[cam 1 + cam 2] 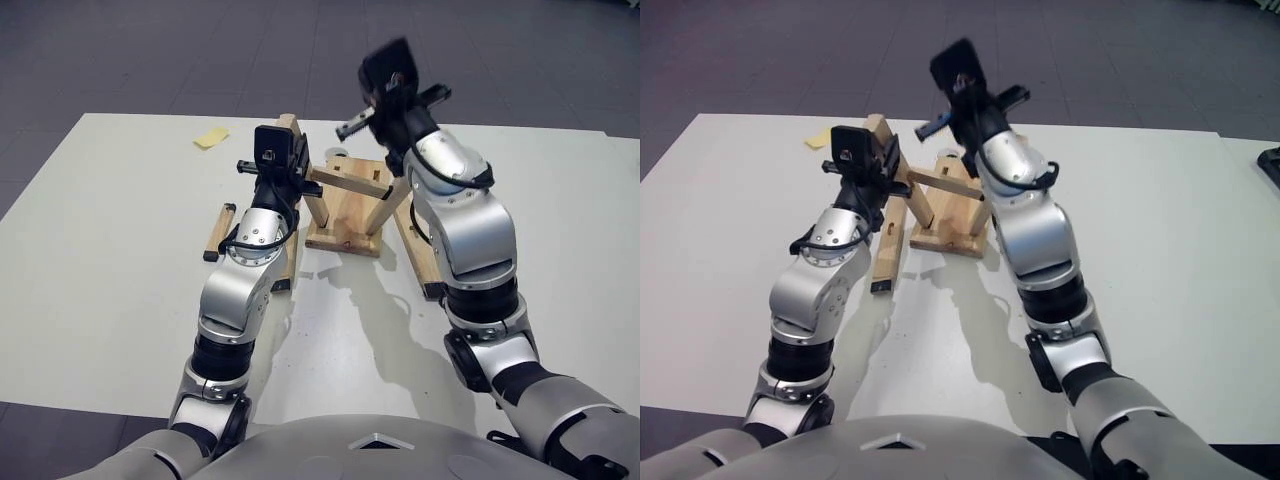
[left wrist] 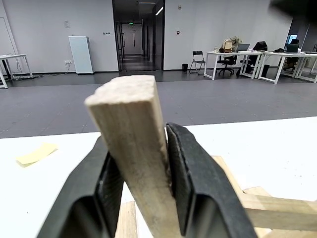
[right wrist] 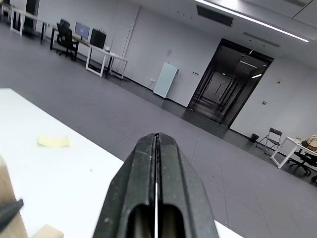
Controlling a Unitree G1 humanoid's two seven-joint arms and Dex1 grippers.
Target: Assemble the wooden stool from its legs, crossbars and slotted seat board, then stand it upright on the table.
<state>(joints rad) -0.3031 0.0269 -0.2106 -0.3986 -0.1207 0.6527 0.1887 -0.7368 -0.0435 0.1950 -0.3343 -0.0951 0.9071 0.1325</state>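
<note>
Plainly, the left claw (image 2: pixel 140 163) is clamped on the upper end of a wooden leg (image 2: pixel 131 119), one black finger flat against each side and the cut end standing just proud of the fingertips. From that grip the leg slants down to the slotted seat board (image 1: pixel 345 222), which lies flat on the counter (image 1: pixel 120 250) with its underside up. A crossbar (image 1: pixel 352 179) runs from this leg to a second leg (image 1: pixel 390 205) on the far side of the board. Whether the held leg is fully home in its slot cannot be told from these views. The right claw (image 3: pixel 156 148) is raised above the crossbar with its fingers pressed together and nothing between them. The step in hand looks like seating this leg, so the push should run along the leg's own line into the slot, not sideways, or the crossbar joint may be levered apart. The empty right claw would do well to steady the second leg or the board while the left presses. Three loose sticks wait on the counter, one (image 1: pixel 218 232) to the left of the left arm, one under the left claw and one (image 1: pixel 413 245) beside the board under the right arm, so much of the assembly and the turning upright remain.
</note>
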